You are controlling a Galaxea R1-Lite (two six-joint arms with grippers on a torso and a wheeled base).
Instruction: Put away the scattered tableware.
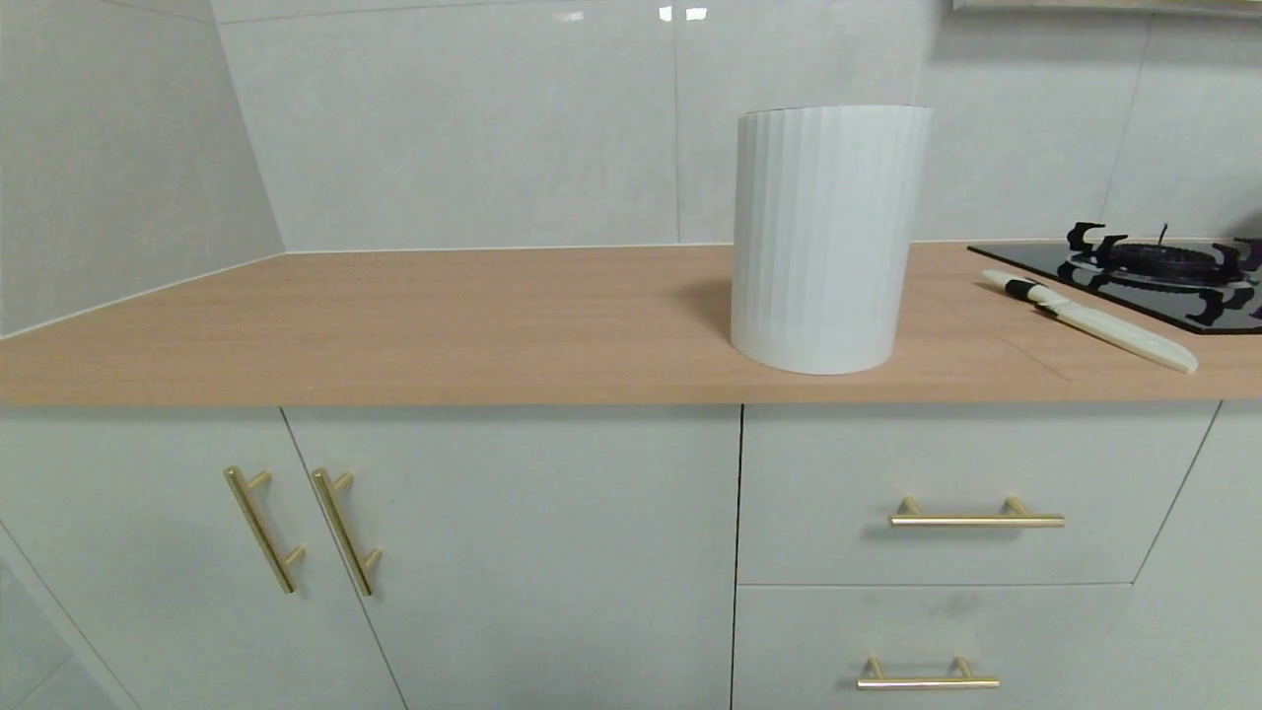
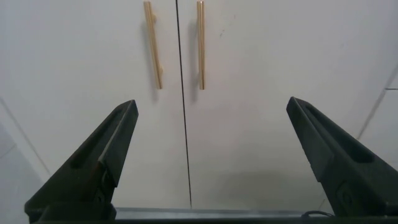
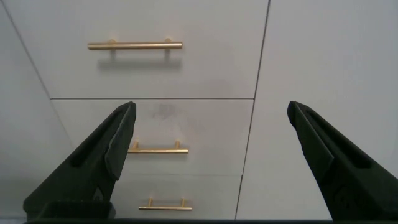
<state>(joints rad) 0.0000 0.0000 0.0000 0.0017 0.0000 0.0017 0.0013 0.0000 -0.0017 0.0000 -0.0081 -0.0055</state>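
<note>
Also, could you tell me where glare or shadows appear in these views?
Head view: light glare on the top wall tiles, the container shadowing the counter on its left, the burner mirrored in the hob glass. Left wrist view: faint shadows beside the door handles. Right wrist view: a soft shadow under the top drawer handle.

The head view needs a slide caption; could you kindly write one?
A ribbed white container stands on the wooden countertop, a white knife lying beside the black gas hob.
</note>
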